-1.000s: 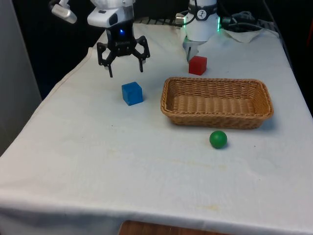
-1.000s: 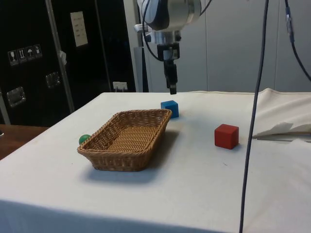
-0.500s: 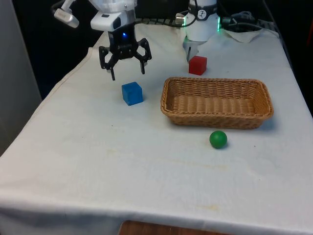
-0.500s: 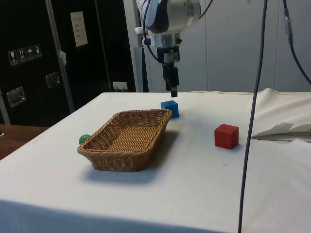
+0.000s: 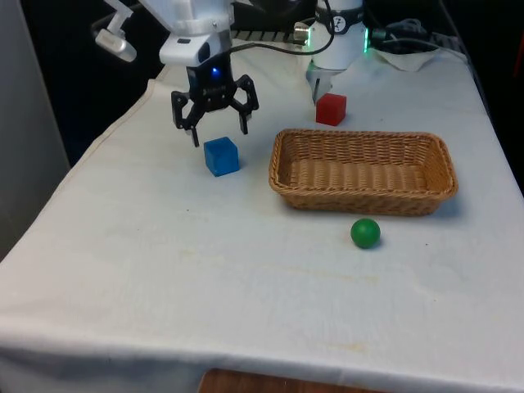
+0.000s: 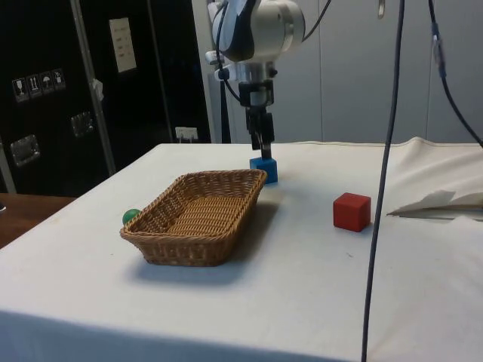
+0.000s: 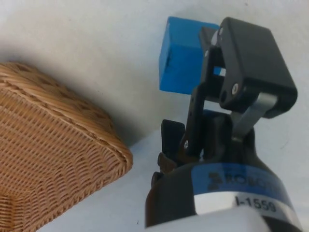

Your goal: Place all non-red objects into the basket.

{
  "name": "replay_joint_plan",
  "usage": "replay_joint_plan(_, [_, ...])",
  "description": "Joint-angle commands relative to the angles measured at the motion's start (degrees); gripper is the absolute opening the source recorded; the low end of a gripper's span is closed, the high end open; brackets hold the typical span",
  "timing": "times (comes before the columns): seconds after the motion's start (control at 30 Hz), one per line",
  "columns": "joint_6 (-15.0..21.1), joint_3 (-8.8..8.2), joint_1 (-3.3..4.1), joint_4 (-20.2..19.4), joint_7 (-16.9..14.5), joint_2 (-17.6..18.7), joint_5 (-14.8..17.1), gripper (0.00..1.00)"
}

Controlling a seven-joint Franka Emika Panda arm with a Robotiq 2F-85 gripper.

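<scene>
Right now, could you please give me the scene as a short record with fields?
gripper: jaws open, hanging just above the blue cube, not touching it
blue cube: on the cloth, to the front view's left of the basket
basket: wicker, nothing in it
green ball: on the cloth, outside the basket
red cube: on the cloth, beyond the basket
task state: both non-red objects remain outside the basket

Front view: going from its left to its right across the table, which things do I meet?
Claw → blue block → red block → green ball
</scene>
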Motion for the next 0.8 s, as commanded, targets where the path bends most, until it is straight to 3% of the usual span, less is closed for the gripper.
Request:
replay_joint_plan(0.0, [0.7,0.52,-0.23,0.0,-0.7,0.1,0.6,1.0])
replay_joint_plan(0.1, [0.0,0.29,0.0,0.0,-0.5,0.2,0.1,1.0])
replay_joint_plan(0.37, [0.6,1.32,-0.23,0.1,-2.3,0.9,0.7,1.0])
replay_joint_plan(0.4, [0.0,0.8,0.06,0.0,-1.7,0.7,0.1,1.0])
replay_joint_plan(0.43, [0.6,1.38,-0.29,0.1,-2.4,1.0,0.7,1.0])
replay_joint_plan(0.63, [0.5,1.78,-0.4,1.0,-2.9,2.3,0.8,1.0])
replay_joint_plan(0.67, [0.0,1.15,0.06,0.8,-2.2,2.2,0.1,1.0])
replay_joint_plan(0.7, [0.5,1.78,-0.4,1.1,-2.9,2.6,0.8,1.0])
replay_joint_plan(0.77, [0.3,1.83,-0.34,1.7,-2.8,3.3,0.9,1.0])
